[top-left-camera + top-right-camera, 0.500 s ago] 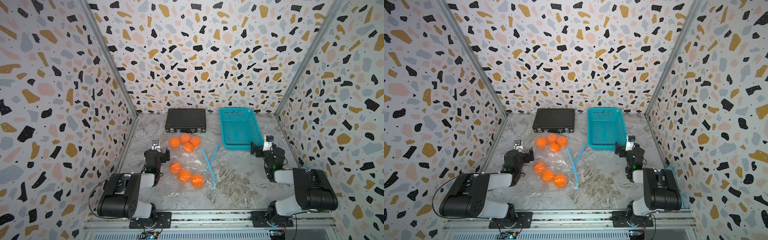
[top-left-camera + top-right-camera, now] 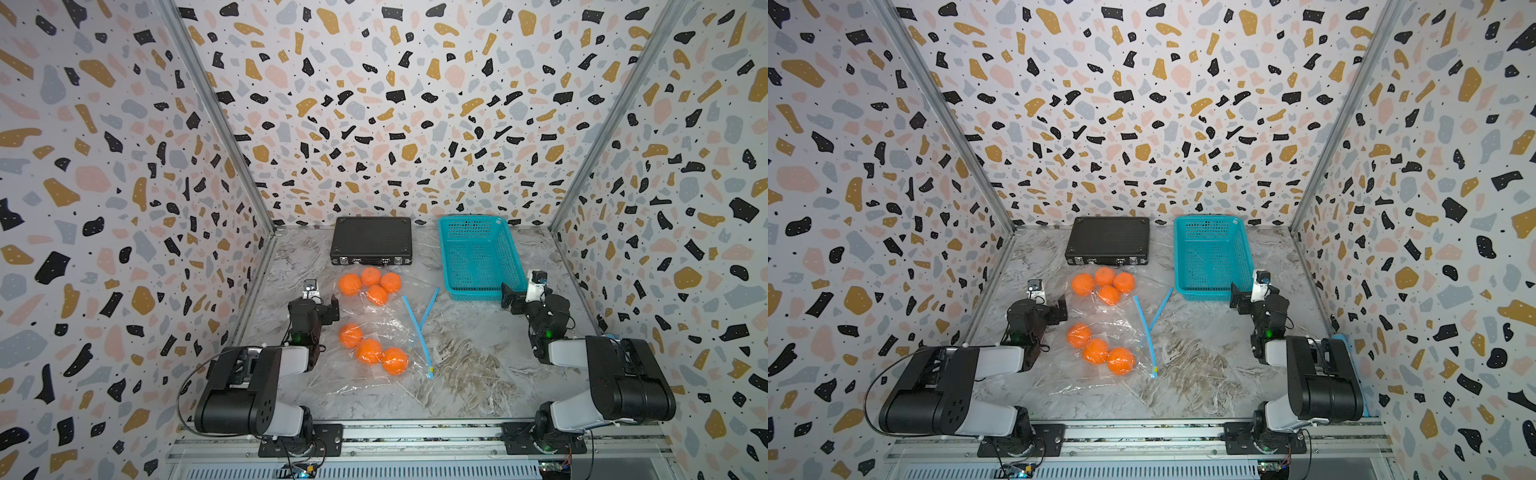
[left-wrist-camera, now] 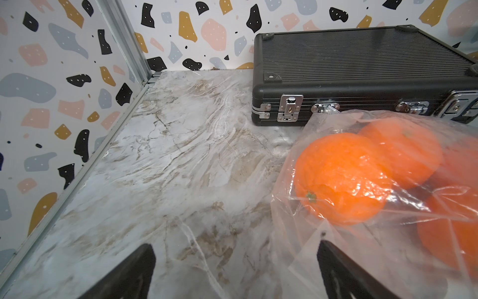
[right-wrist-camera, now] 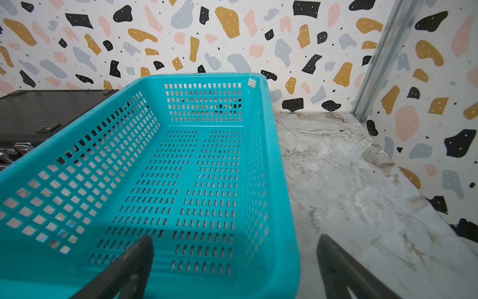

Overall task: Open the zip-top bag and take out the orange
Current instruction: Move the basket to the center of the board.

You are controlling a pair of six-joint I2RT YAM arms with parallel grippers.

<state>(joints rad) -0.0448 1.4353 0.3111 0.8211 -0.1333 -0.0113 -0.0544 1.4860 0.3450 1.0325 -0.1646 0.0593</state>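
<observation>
Two clear zip-top bags lie on the marble floor in both top views. The far bag [image 2: 409, 286] holds several oranges [image 2: 370, 282]; the near bag [image 2: 386, 324] holds three oranges [image 2: 369, 350]. Their blue zip strips [image 2: 419, 332] meet in a V on the bags' right side. My left gripper [image 2: 316, 301] stands open just left of the bags. In the left wrist view a corner of the far bag [image 3: 323, 259] lies by one of my left gripper's [image 3: 235, 248] fingers. My right gripper [image 2: 525, 291] is open at the basket's near right corner, holding nothing.
A teal mesh basket [image 2: 451, 257] stands at the back right and looks empty in the right wrist view [image 4: 207, 124]. A black case [image 2: 371, 239] with metal latches sits at the back, just beyond the far bag. Patterned walls close in three sides.
</observation>
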